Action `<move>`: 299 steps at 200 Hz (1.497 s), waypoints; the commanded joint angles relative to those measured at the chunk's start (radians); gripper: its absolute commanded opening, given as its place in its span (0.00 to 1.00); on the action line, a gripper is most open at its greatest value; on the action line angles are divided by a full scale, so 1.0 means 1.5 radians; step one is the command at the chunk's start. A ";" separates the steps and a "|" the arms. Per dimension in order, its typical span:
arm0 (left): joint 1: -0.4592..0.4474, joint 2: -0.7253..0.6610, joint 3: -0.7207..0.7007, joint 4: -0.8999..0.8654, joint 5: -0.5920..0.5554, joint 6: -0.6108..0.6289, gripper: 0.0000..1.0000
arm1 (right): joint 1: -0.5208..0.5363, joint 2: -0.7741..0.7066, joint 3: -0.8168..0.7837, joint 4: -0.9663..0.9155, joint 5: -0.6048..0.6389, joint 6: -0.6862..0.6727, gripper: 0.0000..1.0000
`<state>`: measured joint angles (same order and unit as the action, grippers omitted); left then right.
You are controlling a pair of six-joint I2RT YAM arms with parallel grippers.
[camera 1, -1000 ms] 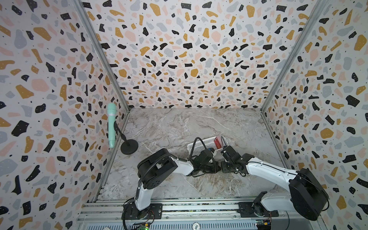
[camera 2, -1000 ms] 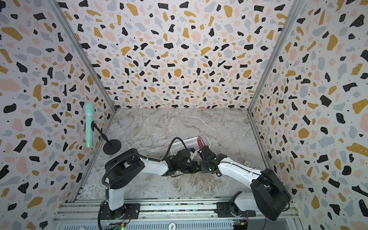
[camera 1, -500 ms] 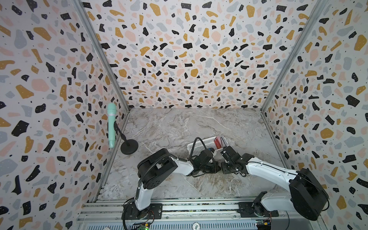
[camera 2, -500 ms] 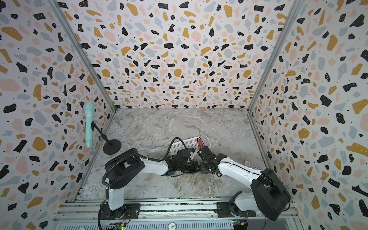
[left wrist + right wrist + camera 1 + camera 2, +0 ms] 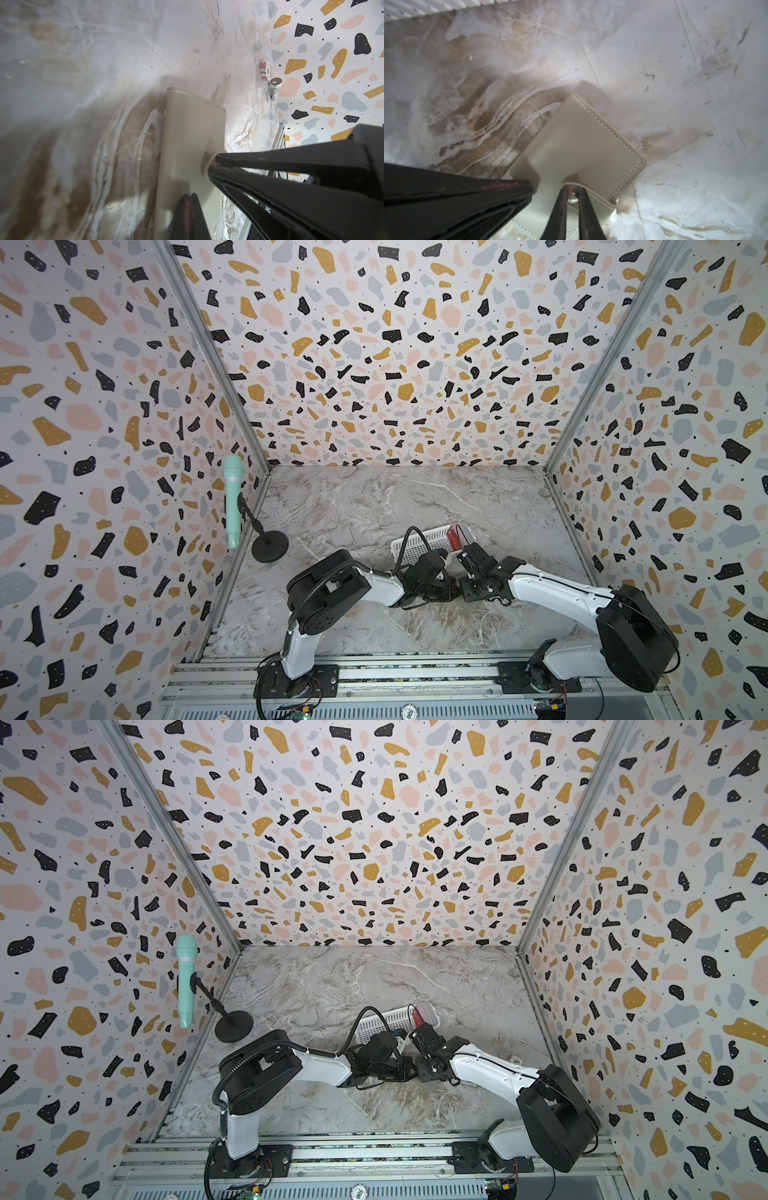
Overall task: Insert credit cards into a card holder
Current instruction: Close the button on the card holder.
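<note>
On the bench [image 5: 353, 510], between its middle and its front edge and a little right of centre, the card holder [image 5: 581, 145] lies flat with its stitched grey cover up, under the two meeting arms that hide most of it in both top views. The right gripper [image 5: 572, 187] is clamped on the holder's snap tab [image 5: 598, 198], the silver snap showing between its fingers, and the holder's body stretches away from those fingertips. The left gripper [image 5: 188, 199] is clenched with nothing between its fingers, its tip set down on the cover just beside the tab. Near the bench's right edge lies a poker chip [image 5: 265, 71]. Just behind the grippers stands a white perforated basket [image 5: 415, 545], with the red credit cards [image 5: 454, 536] at its right-hand end, apart from both grippers. At the left edge stands a green microphone [image 5: 232, 502] on a stand.
</note>
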<state>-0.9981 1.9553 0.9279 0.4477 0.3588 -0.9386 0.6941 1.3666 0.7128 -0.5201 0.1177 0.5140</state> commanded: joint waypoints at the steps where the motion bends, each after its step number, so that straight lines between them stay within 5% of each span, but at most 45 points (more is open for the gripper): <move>1: -0.007 0.027 -0.011 -0.044 -0.003 0.005 0.00 | 0.001 0.029 -0.006 -0.027 -0.008 -0.006 0.14; 91: -0.007 0.016 -0.018 -0.039 -0.008 0.006 0.00 | -0.016 0.029 -0.003 -0.023 -0.025 -0.020 0.14; 171: -0.007 -0.044 -0.029 -0.016 -0.033 0.005 0.00 | -0.009 -0.110 -0.037 0.033 -0.025 0.016 0.13; 299: -0.007 -0.195 -0.129 0.007 -0.094 0.025 0.05 | 0.010 -0.190 -0.117 0.037 -0.020 0.121 0.49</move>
<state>-1.0046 1.6932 0.7643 0.4362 0.2409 -0.9260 0.6964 1.0748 0.5526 -0.4603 0.0868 0.6548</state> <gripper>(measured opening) 0.055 0.460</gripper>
